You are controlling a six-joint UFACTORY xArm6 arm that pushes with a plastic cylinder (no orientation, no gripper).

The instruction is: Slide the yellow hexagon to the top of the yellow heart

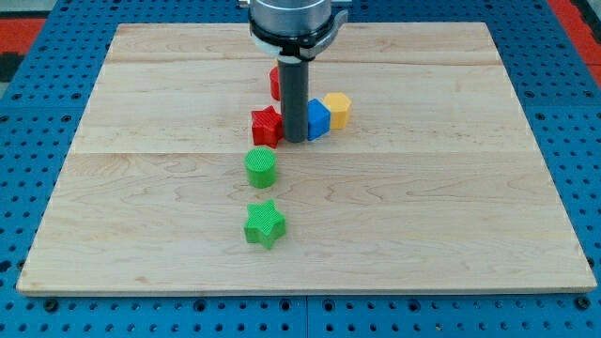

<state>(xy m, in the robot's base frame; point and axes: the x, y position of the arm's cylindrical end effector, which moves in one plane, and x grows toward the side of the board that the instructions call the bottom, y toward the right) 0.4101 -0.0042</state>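
A yellow block [339, 110], which looks like the hexagon, sits just right of the board's middle and touches a blue block [318, 119] on its left. No yellow heart shows; the rod may hide it. My tip [294, 140] rests on the board between a red star [267, 125] on its left and the blue block on its right, close to both. The yellow block lies about one block's width to the right of my tip.
A second red block [275, 83] is partly hidden behind the rod, towards the view's top. A green cylinder [261, 167] and a green star [264, 224] lie below the red star. The wooden board [451, 216] sits on a blue pegboard.
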